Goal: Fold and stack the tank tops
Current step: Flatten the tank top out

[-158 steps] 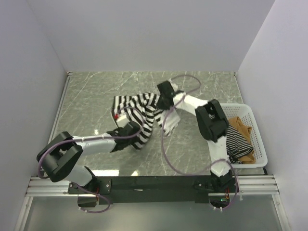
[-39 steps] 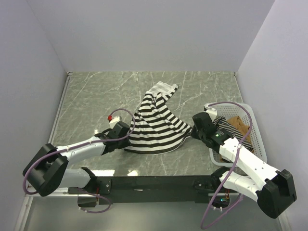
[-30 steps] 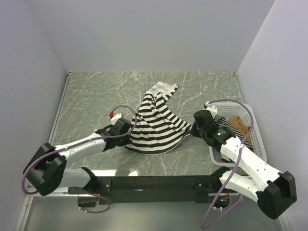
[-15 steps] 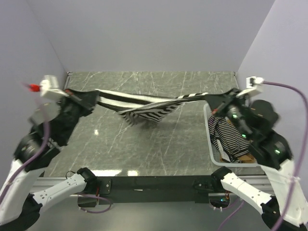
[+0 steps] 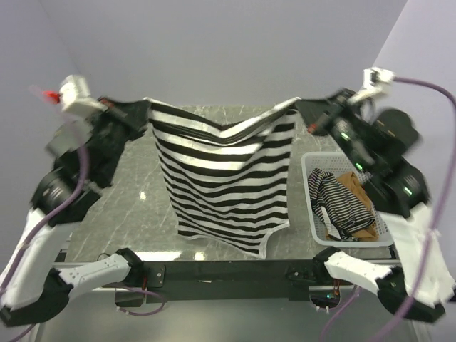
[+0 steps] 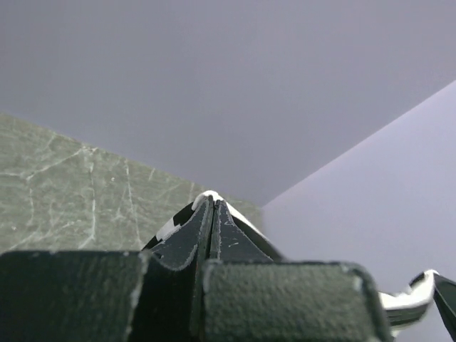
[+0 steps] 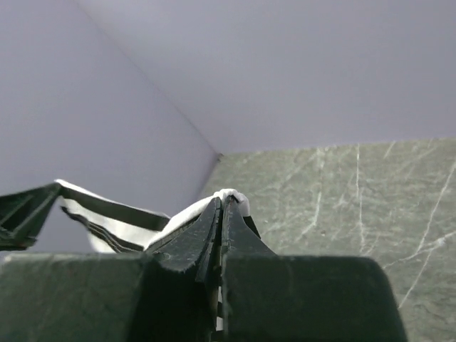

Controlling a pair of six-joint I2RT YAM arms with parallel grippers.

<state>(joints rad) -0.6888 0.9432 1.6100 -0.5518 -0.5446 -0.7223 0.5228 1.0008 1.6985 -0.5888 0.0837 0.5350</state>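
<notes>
While both arms are raised high, the grey-green marbled worktop [image 5: 121, 178] lies below, w/ the biggest item hanging over it: the soft sleeveless top w/ wide black-and-white stripes [image 5: 224, 185]. It is spread out like a curtain, just left of the white plastic lattice basket [image 5: 349, 243]. Its upper edge sags a bit in the middle btwn the two held corners. Its lower hem curls at the corner nearest the basket; can't tell if the hem touches the worktop.

The basket sits on the worktop's right side. Inside it are two more tops:
- the thin-striped black-and-white top w/ dark trim [image 5: 331, 203], bunched in the basket's left half
- the plain tan-brown top [image 5: 354, 184], crumpled in the basket's right half, touching the thin-striped one

Left pincer [image 5: 142, 112], up high and well left of the basket, is clamped tight on one upper corner of the wide-striped top. Its wrist view shows fabric peeking past the closed tips. Right pincer [image 5: 303, 108], above the basket's far-left corner, is pinched tight on the other upper corner.
</notes>
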